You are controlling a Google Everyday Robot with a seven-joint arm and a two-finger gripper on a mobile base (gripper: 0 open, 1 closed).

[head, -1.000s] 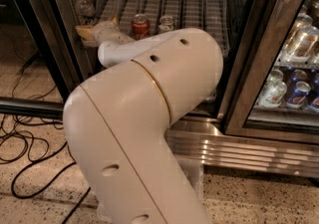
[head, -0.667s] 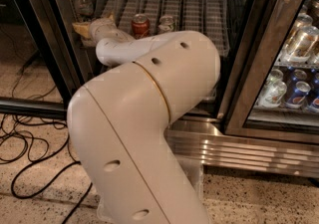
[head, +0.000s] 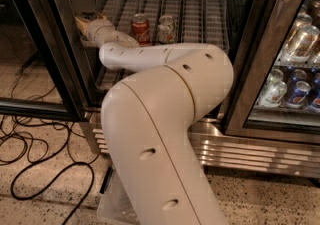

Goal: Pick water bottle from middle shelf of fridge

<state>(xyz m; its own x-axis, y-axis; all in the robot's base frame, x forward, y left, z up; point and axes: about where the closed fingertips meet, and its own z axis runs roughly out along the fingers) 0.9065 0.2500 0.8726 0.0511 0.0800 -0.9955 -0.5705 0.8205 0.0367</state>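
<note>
Hovering near two cans [head: 140, 28] [head: 166, 29], seemingly: one claw [head: 90, 23]

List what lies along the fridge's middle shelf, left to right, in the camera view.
The gripper at the far left → red can → silver can → bare white lanes of the shelf.

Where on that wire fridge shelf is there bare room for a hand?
Bare: the white ribbed plastic lanes right of the silver can, up to the black door frame. Crowded: the left end, where the robot's gripper sits left of the red soda can.
</note>
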